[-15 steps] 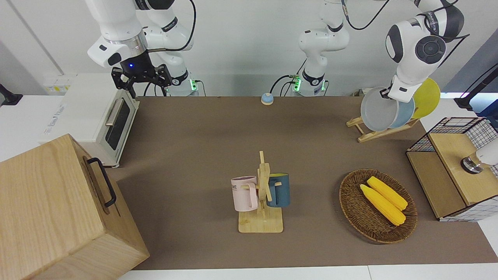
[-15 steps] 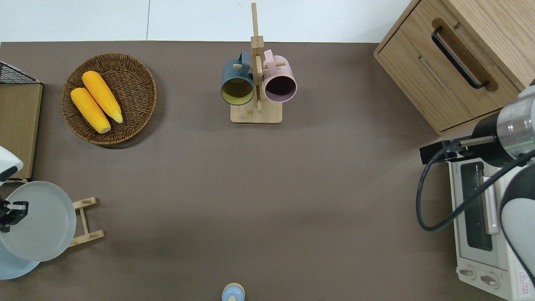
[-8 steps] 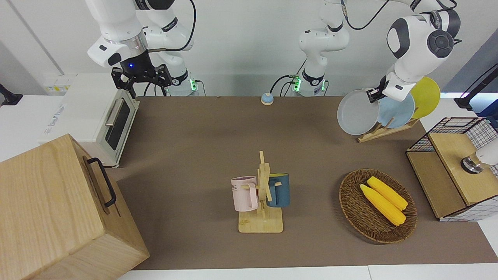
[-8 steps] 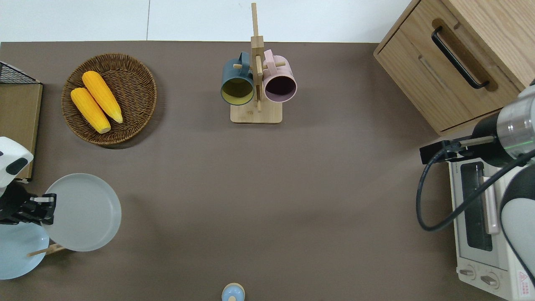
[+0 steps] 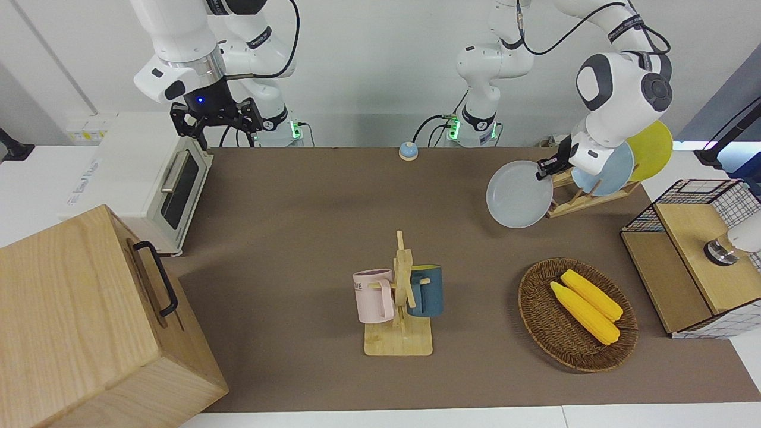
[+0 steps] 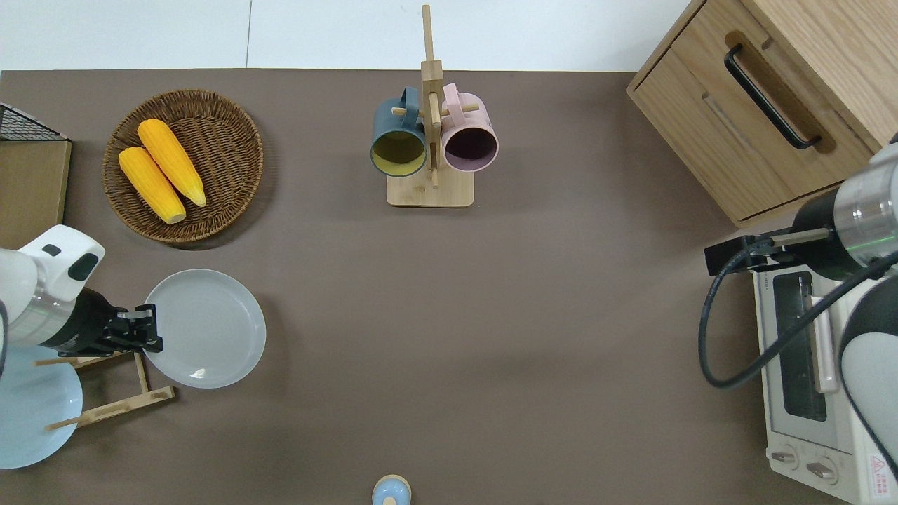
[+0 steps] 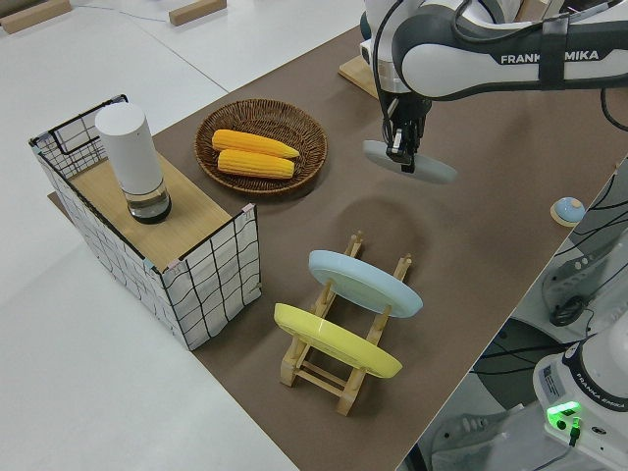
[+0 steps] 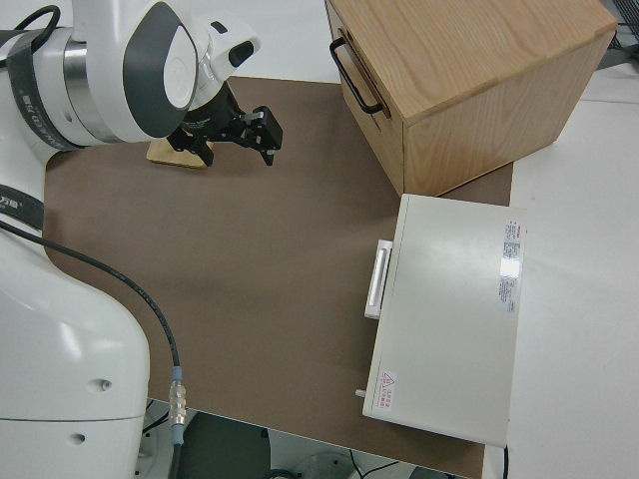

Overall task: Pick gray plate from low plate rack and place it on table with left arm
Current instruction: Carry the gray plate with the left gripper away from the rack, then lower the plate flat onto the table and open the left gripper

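The gray plate [image 5: 518, 195] hangs in the air, held by its rim in my left gripper [image 5: 546, 168], which is shut on it. The overhead view shows the plate [image 6: 205, 328] and gripper [image 6: 149, 328] over bare table [image 6: 491, 315], just off the low plate rack [image 6: 112, 407] toward the table's middle. In the left side view the plate [image 7: 412, 165] hangs steeply, clear of the table. The rack [image 7: 334, 378] holds a light blue plate [image 7: 363, 283] and a yellow plate [image 7: 334, 339]. My right arm is parked, its gripper [image 8: 265, 135] open.
A wicker basket [image 6: 231, 105] with two corn cobs lies farther from the robots than the plate. A mug tree [image 6: 429, 189] with two mugs stands mid-table. A wire basket [image 5: 689, 255], a wooden drawer box [image 5: 89, 321] and a toaster oven [image 5: 148, 184] stand at the table's ends.
My left gripper has lifted the gray plate out of the rack, carried it toward the table's middle and lower, and turned it a little. The right arm has not moved.
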